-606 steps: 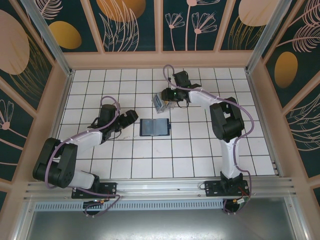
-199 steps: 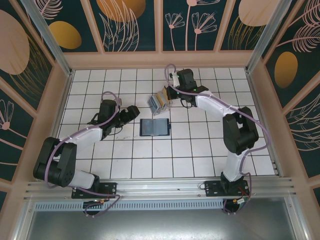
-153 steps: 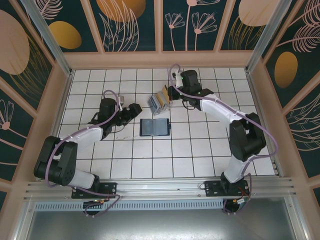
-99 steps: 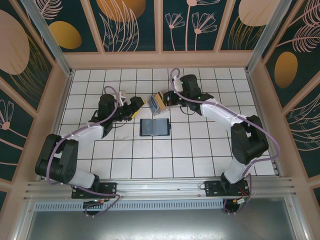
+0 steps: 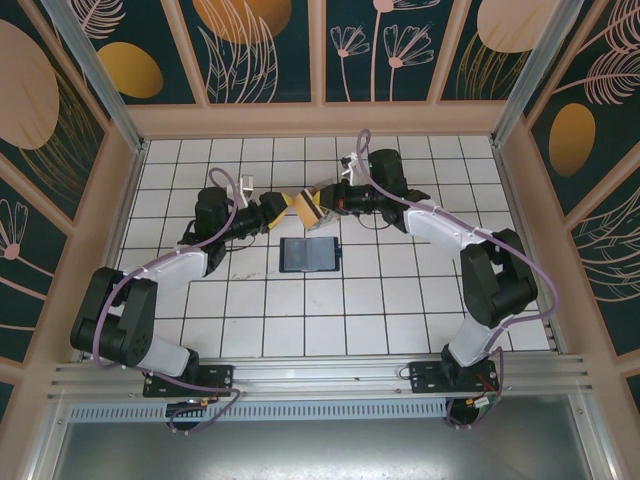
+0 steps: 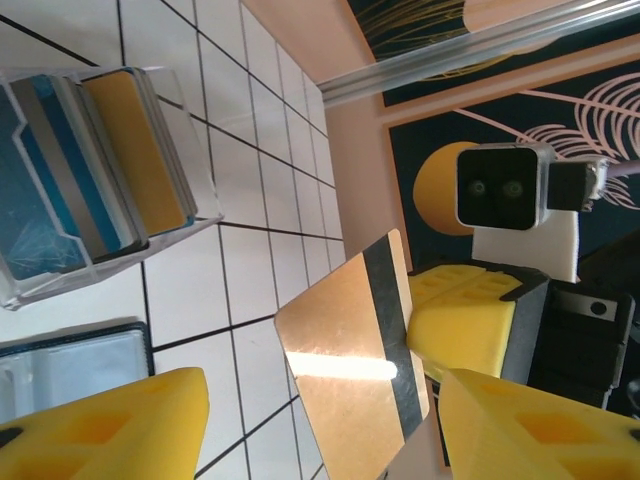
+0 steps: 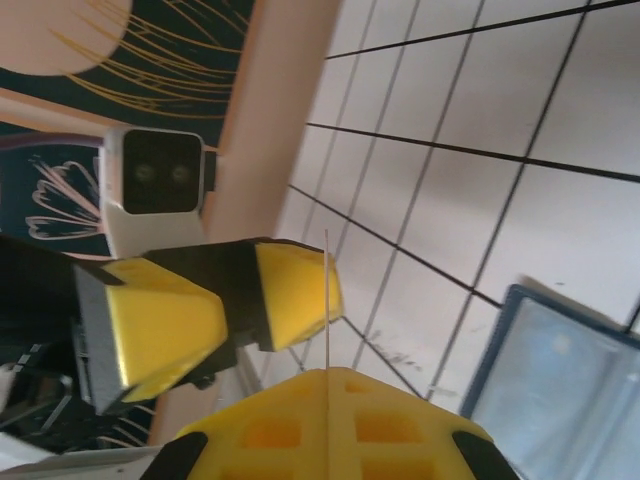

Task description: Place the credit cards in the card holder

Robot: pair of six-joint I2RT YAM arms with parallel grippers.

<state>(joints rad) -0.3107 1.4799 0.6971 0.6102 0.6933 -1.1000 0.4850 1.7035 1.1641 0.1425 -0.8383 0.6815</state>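
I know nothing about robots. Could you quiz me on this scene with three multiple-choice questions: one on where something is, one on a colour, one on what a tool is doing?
1. Where is the dark blue wallet?
A. Flat on the tiles, nearer the arm bases than the card holder
B. Inside the card holder
C. Hanging in the air

2. What colour is the card held in the air?
A. Red
B. Tan-gold with a dark stripe
C. White

3. The right tool is:
A. Open and empty
B. Resting on the wallet
C. Shut on the card

Answers:
1 A: the top view shows it lying flat on the tiles.
2 B: the left wrist view shows the gold face and dark stripe.
3 C: the right wrist view shows the card's edge pinched between its fingers.
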